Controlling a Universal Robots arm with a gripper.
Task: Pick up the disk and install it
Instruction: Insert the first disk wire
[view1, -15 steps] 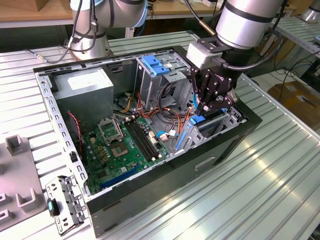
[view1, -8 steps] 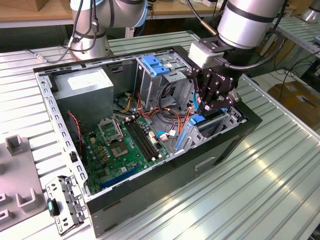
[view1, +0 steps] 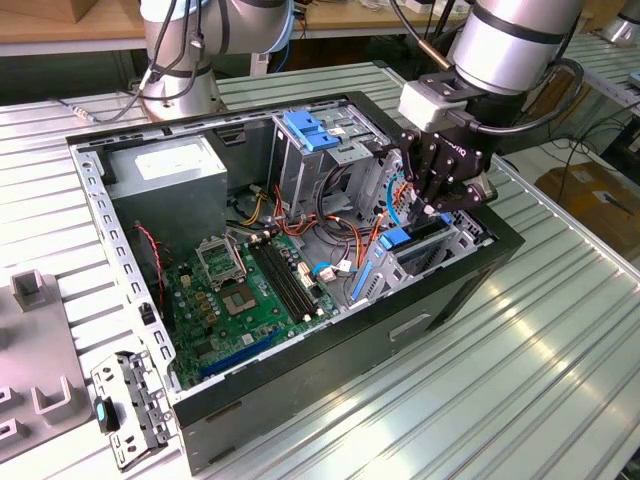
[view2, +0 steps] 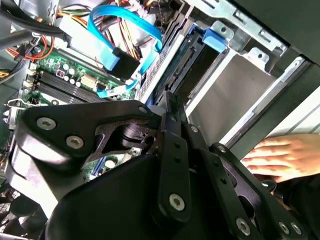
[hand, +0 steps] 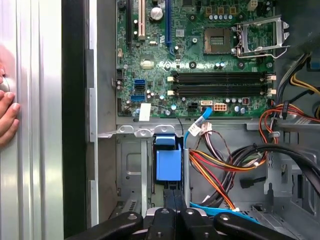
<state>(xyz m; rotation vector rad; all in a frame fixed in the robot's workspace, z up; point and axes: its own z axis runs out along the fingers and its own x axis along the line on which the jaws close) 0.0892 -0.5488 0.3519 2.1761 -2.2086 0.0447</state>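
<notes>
From my station I see the arm reach in from the far end of the exterior view's right. Its wrist is tipped steeply down, so the gripper (view1: 435, 212) hangs over the end of the open computer case (view1: 300, 405) on the exterior view's right. In the first wrist view the jaws are drawn together, with no gap that I can make out and nothing pinched between them. Their tips sit right at the end of the disk (hand: 167, 160).

The disk stands on edge in the drive bay by that end wall, its blue carrier end showing just below the gripper. A person's hand (hand: 7, 117) lies on the ribbed table just outside the wall.

Nearest me on the slatted metal table (view1: 520, 380), at the exterior view's left, lie a loose metal bracket (view1: 125, 410) and a grey fixture (view1: 35, 340). Inside the case the green motherboard (view1: 250, 285) lies flat. The grey power supply (view1: 165, 165) sits farther back, and a blue latch (view1: 310, 130) tops the drive cage. Beyond the case stands a robot base (view1: 180, 70), and a cardboard box (view1: 590, 195) sits off to the right.
</notes>
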